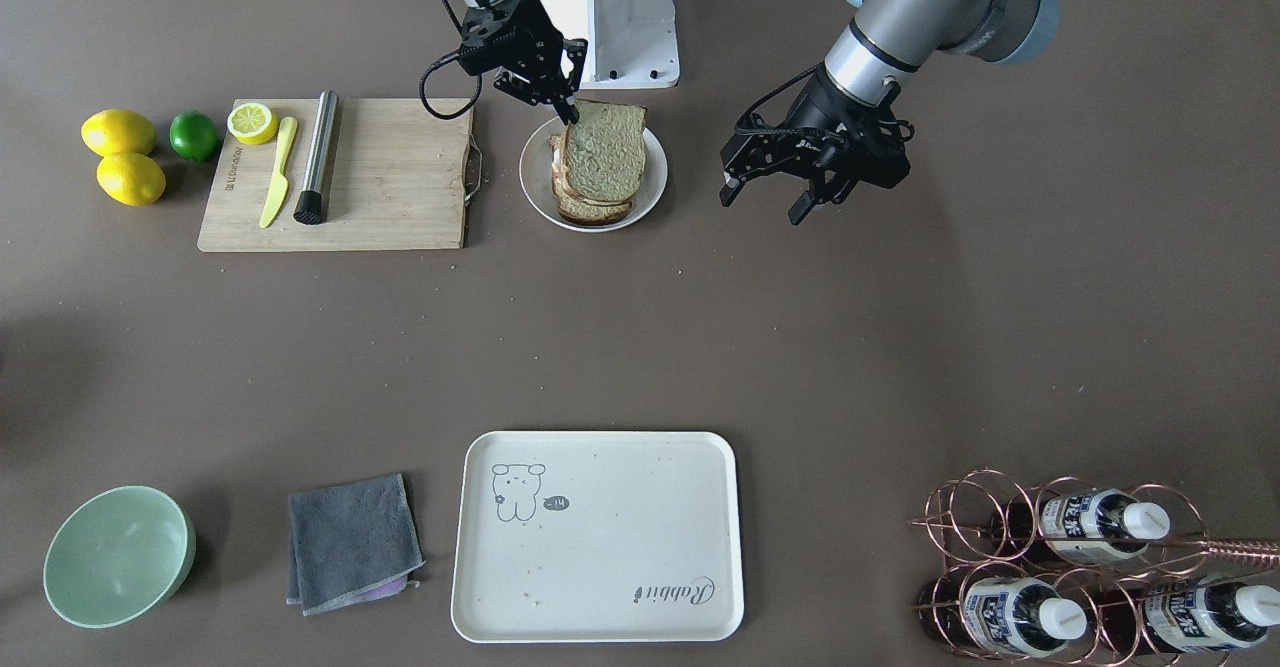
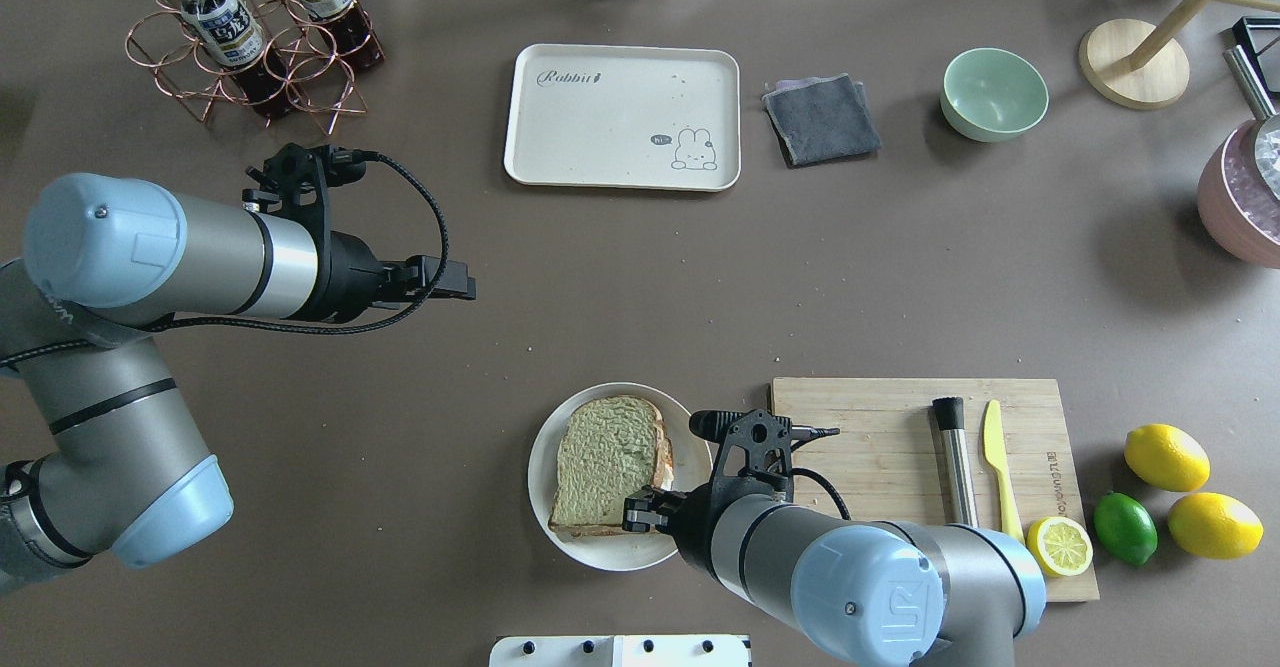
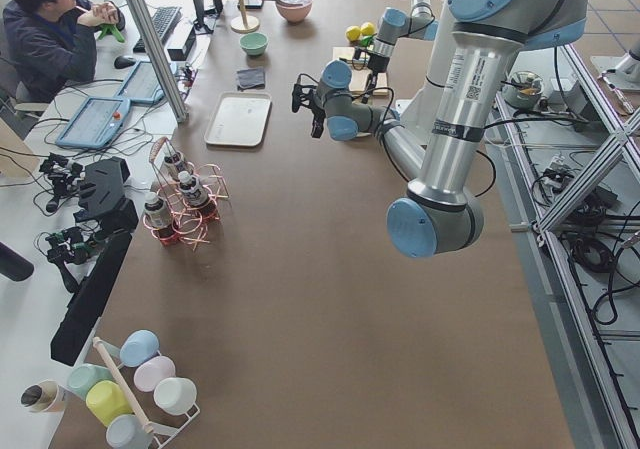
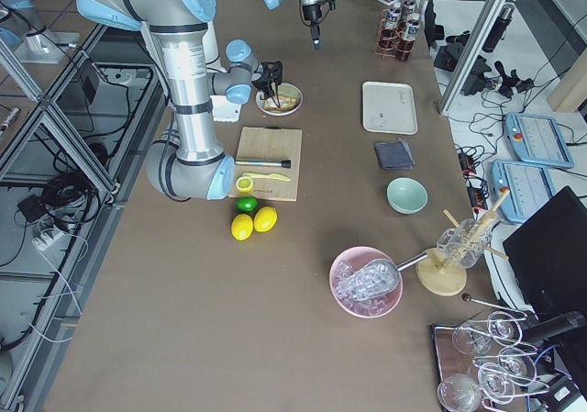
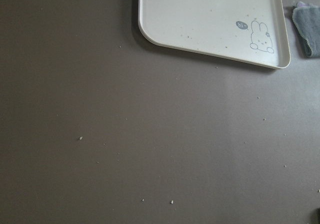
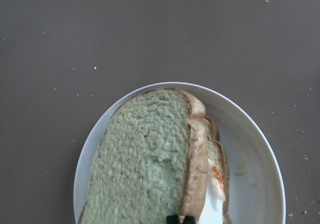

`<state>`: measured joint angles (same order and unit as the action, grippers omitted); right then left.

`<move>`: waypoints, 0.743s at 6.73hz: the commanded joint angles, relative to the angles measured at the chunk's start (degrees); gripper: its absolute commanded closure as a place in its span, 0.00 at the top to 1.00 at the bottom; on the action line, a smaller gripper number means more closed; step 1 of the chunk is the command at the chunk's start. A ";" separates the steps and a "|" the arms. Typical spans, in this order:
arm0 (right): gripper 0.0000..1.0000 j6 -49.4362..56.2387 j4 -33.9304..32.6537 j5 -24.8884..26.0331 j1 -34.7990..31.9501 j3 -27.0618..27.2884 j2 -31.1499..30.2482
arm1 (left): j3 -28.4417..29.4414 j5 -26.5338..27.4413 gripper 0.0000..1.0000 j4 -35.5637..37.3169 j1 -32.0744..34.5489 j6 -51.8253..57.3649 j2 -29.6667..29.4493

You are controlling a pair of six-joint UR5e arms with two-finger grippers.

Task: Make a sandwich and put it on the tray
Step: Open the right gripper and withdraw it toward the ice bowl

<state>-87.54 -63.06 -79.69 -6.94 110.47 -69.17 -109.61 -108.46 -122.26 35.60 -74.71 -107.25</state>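
Observation:
The sandwich sits on a round white plate (image 1: pixel 533 190) near the robot's base. Its top bread slice (image 1: pixel 603 150) lies tilted over the lower slice, and the white egg (image 6: pixel 211 205) with an orange yolk peeks out at the side. My right gripper (image 1: pixel 568 107) is shut on the top slice's near edge; its tips show in the right wrist view (image 6: pixel 179 219). My left gripper (image 1: pixel 763 202) is open and empty, hovering over bare table beside the plate. The cream tray (image 1: pixel 600 537) lies empty at the far side and also shows in the left wrist view (image 5: pixel 210 19).
A wooden cutting board (image 1: pixel 390 187) with a lemon half, a yellow knife and a steel muddler lies beside the plate. Two lemons and a lime (image 1: pixel 193 135) lie past it. A green bowl (image 1: pixel 118 555), a grey cloth (image 1: pixel 350 542) and a copper bottle rack (image 1: pixel 1090 567) flank the tray.

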 commanded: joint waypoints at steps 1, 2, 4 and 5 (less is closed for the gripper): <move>0.00 -0.08 0.04 -0.02 0.25 0.01 -0.96 | 0.10 0.00 0.97 0.00 -0.09 0.00 -0.06; 0.00 -0.08 0.13 -0.02 0.26 0.01 -1.14 | 0.10 0.00 0.97 0.00 -0.09 0.00 0.03; 1.00 0.01 0.13 0.15 -0.44 0.62 -1.84 | 0.01 0.00 0.97 0.00 -0.09 0.00 0.03; 1.00 0.09 -0.92 -1.76 -3.84 2.54 -2.88 | 0.01 0.00 0.97 0.00 -0.44 0.00 0.11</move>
<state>-87.53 -63.19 -80.05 -8.06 111.45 -71.21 -109.57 -108.46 -122.26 35.39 -74.71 -107.20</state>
